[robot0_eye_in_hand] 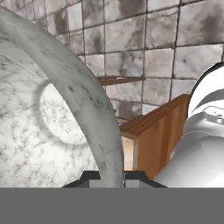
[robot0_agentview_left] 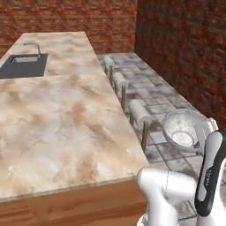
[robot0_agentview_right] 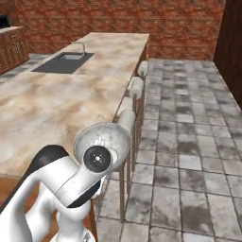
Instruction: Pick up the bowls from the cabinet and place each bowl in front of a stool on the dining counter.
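Speckled grey bowl (robot0_agentview_left: 182, 129) gripped at rim by closed pincer (robot0_eye_in_hand: 110, 177), held off desk (robot0_agentview_left: 62, 128) edge near stools (robot0_agentview_left: 140, 112); no bowl on desk yet; both placements left

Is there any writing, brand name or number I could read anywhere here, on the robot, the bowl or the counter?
None can be read.
The arm's dark cover carries a faint small mark, too blurred to read.
The speckled bowl, the dining counter and the stools bear no lettering.

A kitchen: long marble dining counter (robot0_agentview_left: 57, 128) with inset sink (robot0_agentview_left: 22, 66), stools (robot0_agentview_right: 136, 87), brick walls.
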